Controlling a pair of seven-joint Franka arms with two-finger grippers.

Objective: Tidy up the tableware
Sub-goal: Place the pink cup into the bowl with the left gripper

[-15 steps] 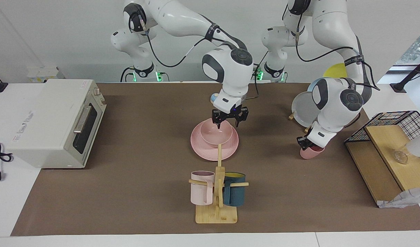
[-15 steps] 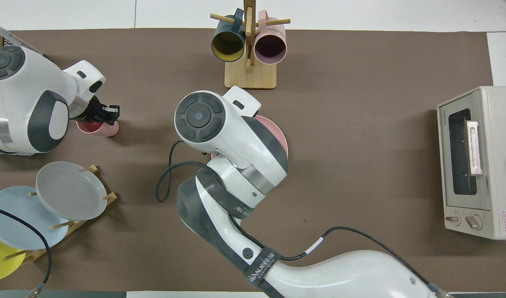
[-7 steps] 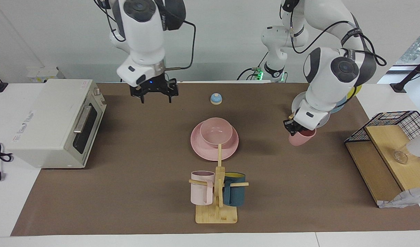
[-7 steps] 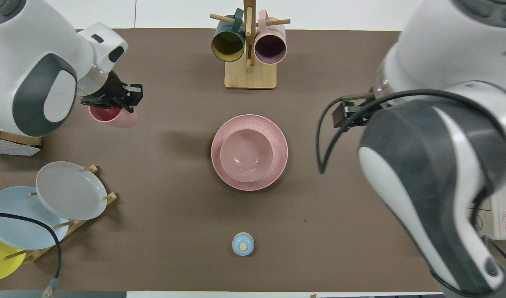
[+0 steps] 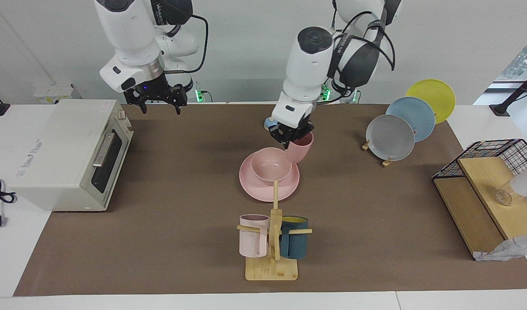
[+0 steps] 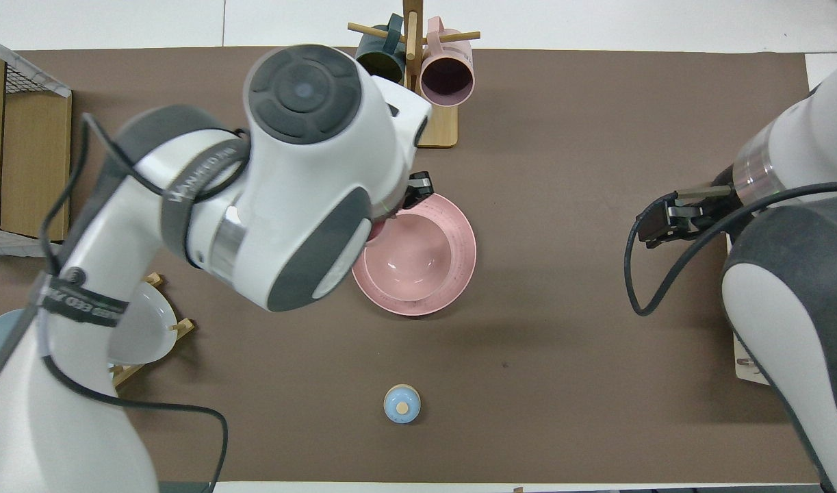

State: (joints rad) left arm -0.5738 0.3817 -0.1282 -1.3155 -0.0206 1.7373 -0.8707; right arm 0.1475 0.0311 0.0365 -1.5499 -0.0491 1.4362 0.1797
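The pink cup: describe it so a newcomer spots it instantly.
Find the pink plate mid-table with the pink bowl on it. The pink cup hangs tilted over them, gripped by the left gripper. Unlike the racked mugs, it has no handle.

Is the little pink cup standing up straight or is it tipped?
Tipped. The pink cup hangs slanted in the left gripper, over the edge of the pink bowl on the pink plate.

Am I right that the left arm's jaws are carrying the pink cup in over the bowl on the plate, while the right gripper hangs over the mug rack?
Not quite. The left gripper does hold the pink cup over the edge of the bowl on the plate. But the right gripper hangs beside the toaster oven, not over the mug rack; the facing view shows it.
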